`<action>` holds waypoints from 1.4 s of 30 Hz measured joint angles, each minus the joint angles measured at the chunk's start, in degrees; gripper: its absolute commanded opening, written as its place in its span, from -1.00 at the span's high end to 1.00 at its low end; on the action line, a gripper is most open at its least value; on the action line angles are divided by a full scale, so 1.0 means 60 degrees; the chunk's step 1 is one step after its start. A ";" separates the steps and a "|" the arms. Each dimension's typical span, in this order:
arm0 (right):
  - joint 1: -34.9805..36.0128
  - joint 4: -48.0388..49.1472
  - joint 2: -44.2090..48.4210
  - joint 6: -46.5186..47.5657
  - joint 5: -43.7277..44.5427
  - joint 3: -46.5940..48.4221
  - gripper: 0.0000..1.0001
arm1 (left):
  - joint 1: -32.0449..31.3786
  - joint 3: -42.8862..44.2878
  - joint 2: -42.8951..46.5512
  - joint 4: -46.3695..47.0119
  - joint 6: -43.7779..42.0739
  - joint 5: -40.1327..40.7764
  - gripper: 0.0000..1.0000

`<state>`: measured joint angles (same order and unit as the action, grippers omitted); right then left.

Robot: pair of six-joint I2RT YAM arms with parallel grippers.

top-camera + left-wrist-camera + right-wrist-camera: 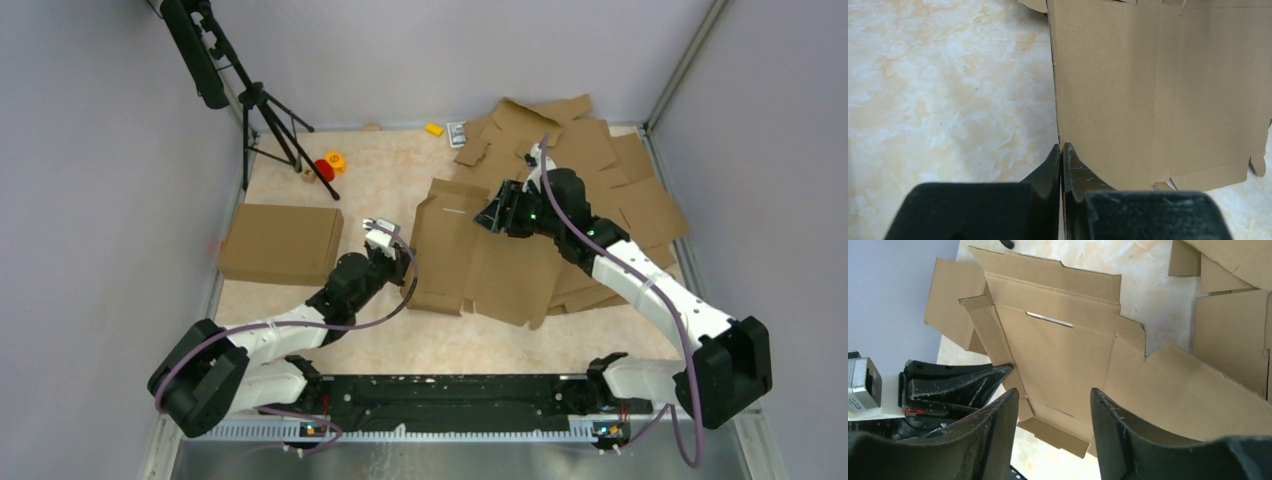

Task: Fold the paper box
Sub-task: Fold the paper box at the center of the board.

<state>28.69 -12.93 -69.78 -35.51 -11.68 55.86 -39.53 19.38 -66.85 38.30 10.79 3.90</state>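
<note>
The paper box (470, 255) lies in mid-table as a flat brown blank with flaps and slots; its left side flap is raised. My left gripper (405, 247) is shut on that left edge, and in the left wrist view the cardboard edge (1055, 100) runs straight into the closed fingertips of the gripper (1061, 147). My right gripper (492, 216) hovers open over the blank's far right part. In the right wrist view its fingers (1054, 392) hold nothing, with the paper box (1063, 350) below them and the left gripper (963, 382) at its side flap.
A folded brown box (280, 243) rests at the left. A heap of cardboard blanks (610, 170) fills the back right. A black tripod (270, 120) stands at the back left, with small red (325, 169) and yellow (336, 158) objects near its foot.
</note>
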 measured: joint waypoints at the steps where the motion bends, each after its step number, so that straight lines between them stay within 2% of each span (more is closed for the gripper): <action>1: 0.0000 -0.0120 0.0011 0.0066 -0.0051 -0.0004 -0.04 | -0.0004 0.0000 0.0000 0.0015 0.0000 0.0000 0.98; 5: 0.0000 -0.0335 0.0131 0.0433 -0.0076 0.0000 -0.16 | -0.0062 0.0000 0.0000 0.0058 -0.0004 0.0000 0.98; 8: 0.0000 -0.0619 0.0211 0.1042 0.0036 0.0033 -0.18 | -0.0120 0.0000 0.0000 0.0058 -0.0007 0.0004 0.98; 15: 0.0000 -0.1475 0.0204 0.3093 0.1249 0.0634 -0.34 | -0.0189 0.0000 -0.0004 0.0055 -0.0044 0.0033 0.98; 18: -0.0066 -0.1847 -0.0255 0.3705 0.1453 0.1246 -0.39 | -0.0200 0.0004 -0.0011 0.0044 -0.0047 0.0029 0.98; 22: -0.0342 -0.2004 -0.1668 0.4036 0.1093 0.1974 -0.45 | -0.0215 0.0058 -0.0138 -0.0018 -0.0051 0.0029 0.99; 28: -0.0637 -0.2218 -0.3304 0.4084 0.0095 0.1752 -0.46 | -0.0215 0.0517 -0.0503 -0.0645 -0.0055 0.0029 1.00; 32: -0.0823 -0.2200 -0.3472 0.4080 -0.0401 0.1304 -0.44 | -0.0215 0.0656 -0.0597 -0.0914 -0.0051 0.0033 1.00; 42: -0.1330 -0.1785 -0.4102 0.4207 -0.1512 0.1078 -0.24 | -0.0215 0.0685 -0.0641 -0.1111 -0.0051 0.0029 1.00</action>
<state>20.71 -23.64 -94.39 -10.26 -20.75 62.33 -40.82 23.49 -70.70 31.64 10.48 4.08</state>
